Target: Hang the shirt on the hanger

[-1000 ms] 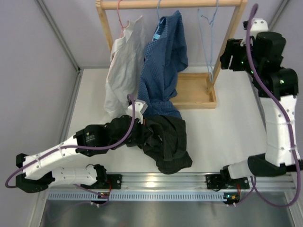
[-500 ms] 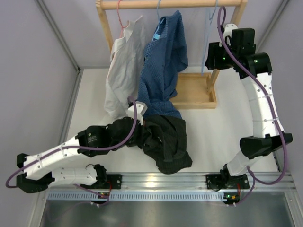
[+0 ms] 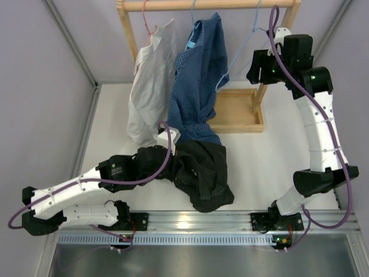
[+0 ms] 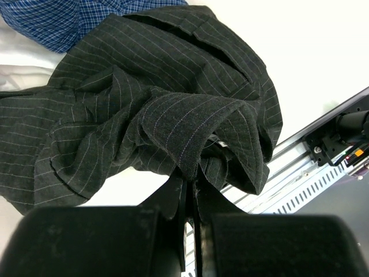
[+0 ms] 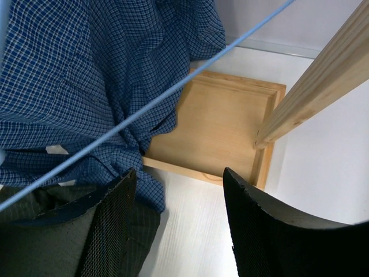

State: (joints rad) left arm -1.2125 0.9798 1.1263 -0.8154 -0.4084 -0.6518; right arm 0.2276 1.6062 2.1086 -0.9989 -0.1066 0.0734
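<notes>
**A:** Where's the hanger from the right gripper?

**B:** Just past its fingertips, hooked on the rack. One wire side runs slantwise across the wrist view, high right to low left, in front of the blue shirt. The jaws stand apart with nothing between them (the wire isn't in the gap, as far as I can tell).

**A:** And the shirt?

**B:** Heaped on the table towards its near edge, well apart from the hanger. The left gripper is pinched tight on a fold of it.

**A:** So which arm takes the hanger?

**B:** The right, plainly, since it's nearest. I'd judge it must line its jaws up to straddle that slanted wire before closing.
</notes>
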